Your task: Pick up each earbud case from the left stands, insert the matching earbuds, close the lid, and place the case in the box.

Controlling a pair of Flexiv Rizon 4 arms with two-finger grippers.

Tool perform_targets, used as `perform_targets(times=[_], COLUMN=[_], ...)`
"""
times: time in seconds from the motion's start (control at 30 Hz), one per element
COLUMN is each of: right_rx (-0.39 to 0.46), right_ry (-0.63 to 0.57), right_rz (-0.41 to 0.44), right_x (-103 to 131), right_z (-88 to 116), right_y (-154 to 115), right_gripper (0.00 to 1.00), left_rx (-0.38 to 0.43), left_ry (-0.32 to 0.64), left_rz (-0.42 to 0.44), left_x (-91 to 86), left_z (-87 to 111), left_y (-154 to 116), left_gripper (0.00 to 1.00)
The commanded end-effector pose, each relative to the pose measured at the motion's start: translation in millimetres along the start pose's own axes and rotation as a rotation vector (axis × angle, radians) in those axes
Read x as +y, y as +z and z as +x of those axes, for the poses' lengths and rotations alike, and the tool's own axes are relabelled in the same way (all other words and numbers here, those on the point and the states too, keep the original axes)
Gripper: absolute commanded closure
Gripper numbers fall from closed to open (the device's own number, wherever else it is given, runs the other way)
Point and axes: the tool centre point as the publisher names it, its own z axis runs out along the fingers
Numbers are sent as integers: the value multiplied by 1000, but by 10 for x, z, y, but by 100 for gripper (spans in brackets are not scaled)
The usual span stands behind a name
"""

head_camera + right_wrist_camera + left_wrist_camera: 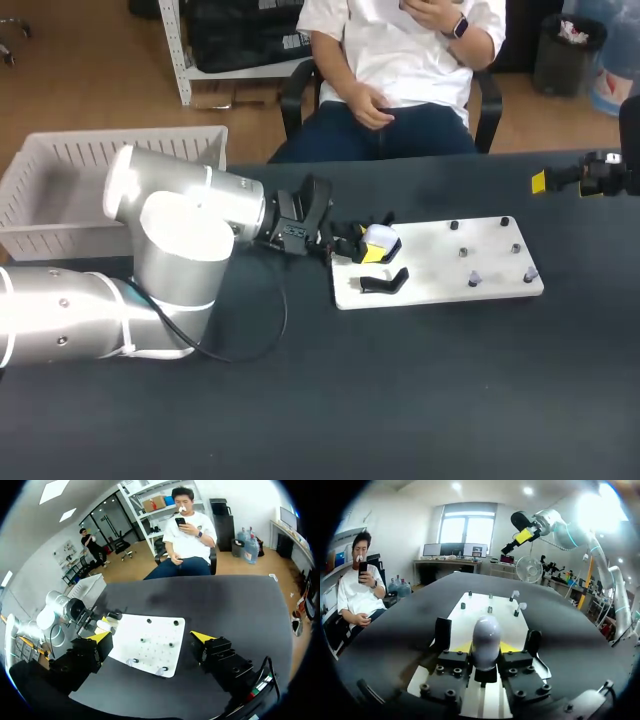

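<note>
A white earbud case (381,237) sits at the left end of the white board (440,290). My left gripper (372,246) is around it. In the left wrist view the case (486,637) stands upright between the yellow tips, which press on both of its sides, so my left gripper (486,651) is shut on it. An empty black stand (385,282) lies just in front. Two white earbuds (475,279) (530,272) stand on pegs at the board's right end. My right gripper (565,183) hovers wide open at the far right, high above the table, holding nothing (151,637).
A white slatted basket (60,180) stands at the table's back left. Several small dark pegs (461,226) stick up from the board. Bare dark tabletop (400,400) lies in front of the board and to its right.
</note>
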Motion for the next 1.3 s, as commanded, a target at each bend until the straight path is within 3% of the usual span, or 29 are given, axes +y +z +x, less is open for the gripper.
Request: perform_targets(times=[0.03,0.4,0.7,1.03,1.3], right_rx=[0,0,60,104,114], right_ry=[0,0,-83,-100,-114], right_rz=[1,1,-44,-103,-130], right_x=[0,0,584,890,1048], right_z=[1,1,90,182,179], right_y=[0,0,381,521,597], right_gripper=[0,0,0,0,0], left_rx=[-29,-96,-112,-126,-121], left_ry=[19,103,140,207,234], left_rz=[-3,11,-15,-5,21], left_x=[-42,-80,-63,-84,-129], left_z=[-79,-434,-714,-1008,-1073], left_y=[-149,-310,-228,-72,51], left_gripper=[100,100,100,100,100])
